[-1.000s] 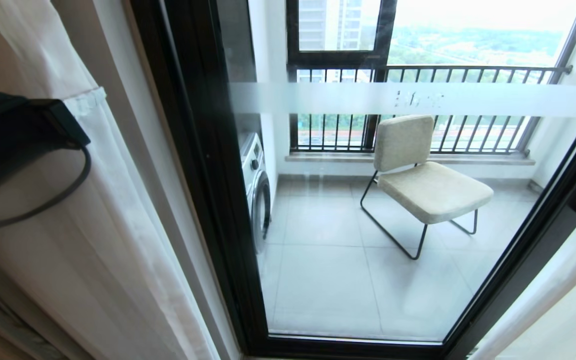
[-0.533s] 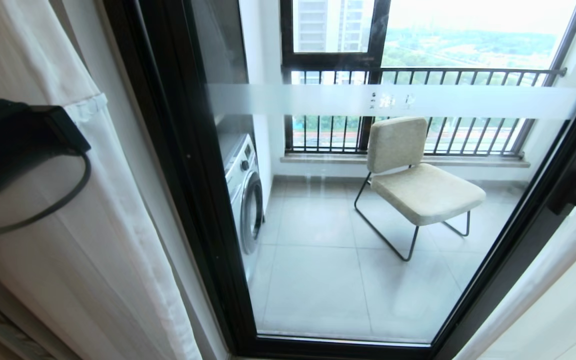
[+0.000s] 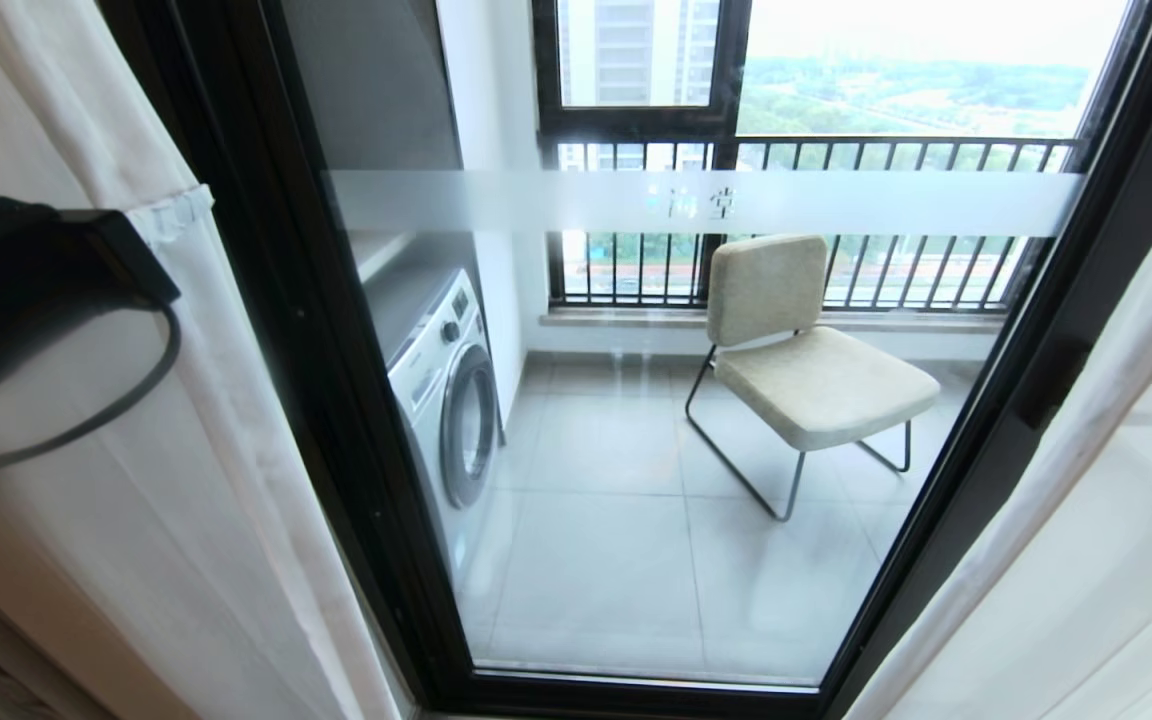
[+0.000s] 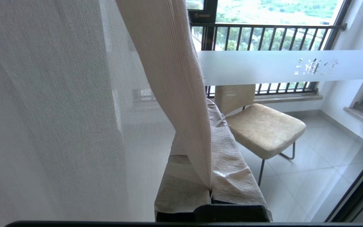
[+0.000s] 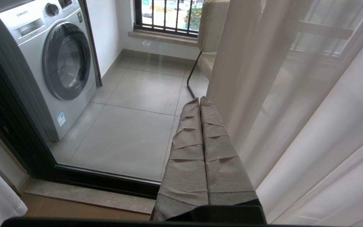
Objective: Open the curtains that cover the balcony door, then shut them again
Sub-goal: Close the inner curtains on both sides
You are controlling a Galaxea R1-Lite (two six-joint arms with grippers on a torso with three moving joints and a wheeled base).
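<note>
Left of the balcony door [image 3: 636, 450], the left gripper [image 4: 211, 189] has its fingers pinching the beige drape edge of the curtains [image 4: 175, 78]; a slipping fold would strand the closing pull. The right gripper [image 5: 202, 104], fingers pressed together, empty, could snag the sheer beside it.

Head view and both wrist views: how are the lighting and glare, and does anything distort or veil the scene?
Head view: strong daylight, the sky past the balcony door blown out, its frame lines bowed by the wide lens. Left wrist view: the sheer curtains veil half the picture, a fold pinched in the left claw. Right wrist view: even light, faint reflections on the glass, washing machine sharp.
</note>
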